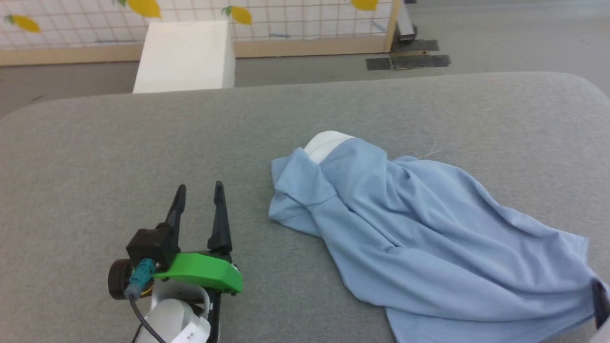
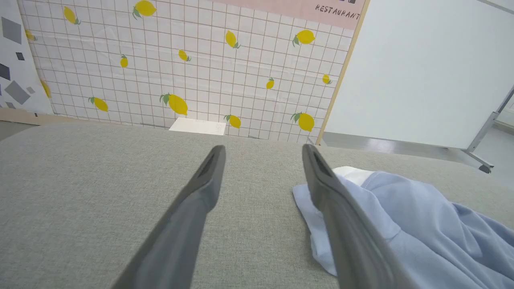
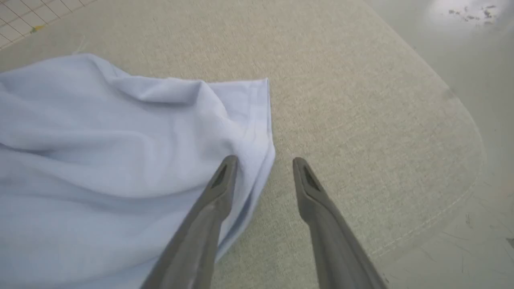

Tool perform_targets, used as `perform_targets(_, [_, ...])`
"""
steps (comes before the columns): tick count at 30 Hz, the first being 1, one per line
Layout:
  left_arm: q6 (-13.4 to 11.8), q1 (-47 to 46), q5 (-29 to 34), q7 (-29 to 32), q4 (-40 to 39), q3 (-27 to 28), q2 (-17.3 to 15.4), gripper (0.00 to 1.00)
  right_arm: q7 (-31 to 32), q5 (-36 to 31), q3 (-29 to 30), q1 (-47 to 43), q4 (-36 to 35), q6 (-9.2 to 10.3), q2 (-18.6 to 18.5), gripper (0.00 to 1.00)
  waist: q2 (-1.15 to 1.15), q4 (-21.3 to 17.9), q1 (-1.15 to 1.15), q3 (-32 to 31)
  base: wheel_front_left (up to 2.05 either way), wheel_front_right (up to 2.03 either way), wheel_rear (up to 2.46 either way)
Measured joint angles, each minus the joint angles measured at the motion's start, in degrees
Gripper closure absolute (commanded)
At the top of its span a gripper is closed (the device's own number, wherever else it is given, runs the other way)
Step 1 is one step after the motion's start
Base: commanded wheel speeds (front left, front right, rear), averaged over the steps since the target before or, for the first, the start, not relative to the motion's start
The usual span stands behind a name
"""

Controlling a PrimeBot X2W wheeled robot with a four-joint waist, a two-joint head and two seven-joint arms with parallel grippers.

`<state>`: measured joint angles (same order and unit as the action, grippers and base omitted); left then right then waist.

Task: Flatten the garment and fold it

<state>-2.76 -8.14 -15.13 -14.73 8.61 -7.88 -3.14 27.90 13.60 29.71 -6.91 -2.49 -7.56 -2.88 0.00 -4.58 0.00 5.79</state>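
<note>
Lying bunched on the grey tabletop (image 1: 95,143) in the head view, the garment (image 1: 429,228) runs from its white collar (image 1: 326,143) near the middle down toward the lower right corner. It is creased in long ridges and far from flat. The left gripper (image 1: 200,186) sits over bare tabletop just left of the garment's nearest fold, its fingers moderately apart with nothing between them.

The left wrist view agrees: both fingers stand spread and empty. The garment's edge lies beside the finger on that view's right, but contact cannot be judged.

In the right wrist view the right gripper (image 3: 265,160) also has its fingers apart and holds nothing. One finger is over the garment's hem corner and the other over bare tabletop, near the rounded table edge.

Several things could go wrong from here. A pinch at the hem may catch only the top layer, so a pull would drag the whole bunch instead of spreading it. Closing too low could snag the tabletop's cloth cover. Pulling outward on the right could draw the hem over the table edge.
</note>
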Motion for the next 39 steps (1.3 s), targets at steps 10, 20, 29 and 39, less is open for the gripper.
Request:
perform_targets(10, [-0.4,-3.33,-3.93,2.46,6.24,-8.12,0.12,0.0,-21.84,-5.67,-12.17,3.59,-3.69,-0.01,0.01,0.0,0.0,-0.91,0.0,-0.12,0.0,0.0,0.0])
perform_targets(20, [-6.1,-18.76,-16.7,22.82,18.15,-15.74,0.23,0.0,-23.4,-3.53,-19.71,4.59,-1.68,-0.01,0.01,0.0,0.0,-1.98,0.0,2.09,0.0,0.0,0.0])
perform_targets(29, [-7.32,-24.26,-18.4,31.37,23.9,-16.45,0.08,0.34,-27.2,-5.23,-23.88,6.26,-2.42,-0.01,0.01,0.0,0.0,-4.13,0.0,3.91,0.0,0.0,0.0])
perform_targets(39, [-3.75,-25.29,-18.46,25.46,24.34,-18.63,-0.02,1.0,-27.71,-4.98,-24.91,6.38,-1.66,-0.01,0.01,0.0,0.0,-2.81,0.0,4.47,0.0,0.0,0.0])
